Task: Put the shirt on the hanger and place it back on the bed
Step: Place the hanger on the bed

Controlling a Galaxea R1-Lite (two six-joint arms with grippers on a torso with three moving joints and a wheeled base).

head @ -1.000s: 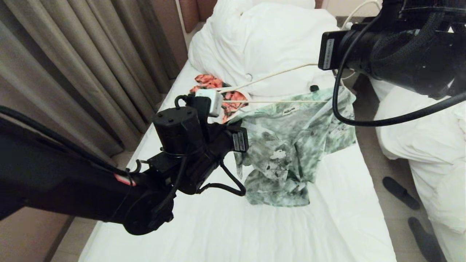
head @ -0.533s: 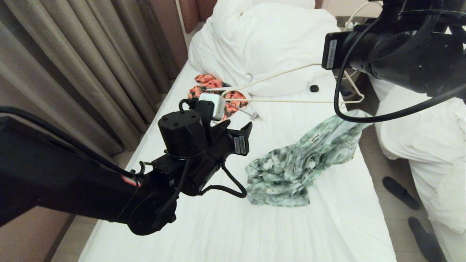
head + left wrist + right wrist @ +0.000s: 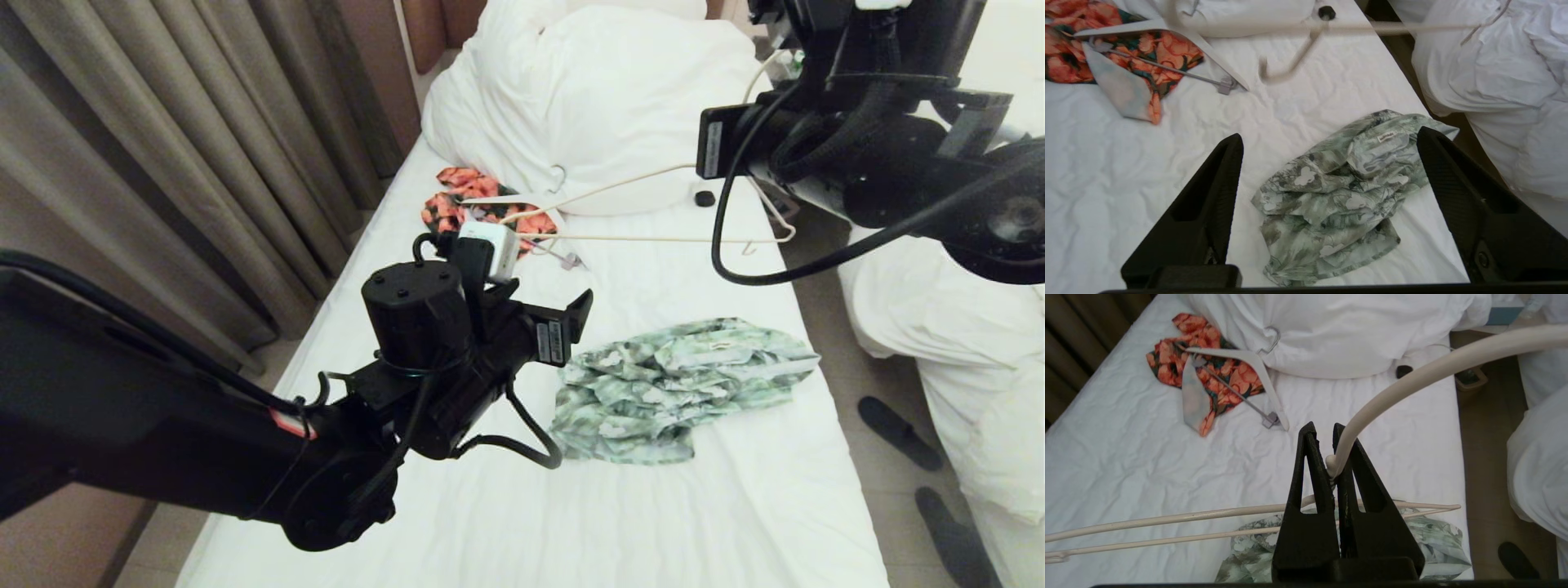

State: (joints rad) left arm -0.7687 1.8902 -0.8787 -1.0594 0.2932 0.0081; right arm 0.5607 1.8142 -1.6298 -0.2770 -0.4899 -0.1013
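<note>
The shirt (image 3: 682, 390) lies crumpled on the bed (image 3: 522, 523) just below the spread-fingered left gripper (image 3: 1331, 179), while the right gripper (image 3: 1329, 457), clamped on the hanger (image 3: 645, 238), holds it aloft farther toward the bed's head.

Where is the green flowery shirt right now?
The shirt lies crumpled on the bed, toward its right edge in the head view. It is off the hanger that the right pincer holds above it.

Shirt (image 3: 682, 390) off hanger (image 3: 653, 237) (crumpled)
</note>
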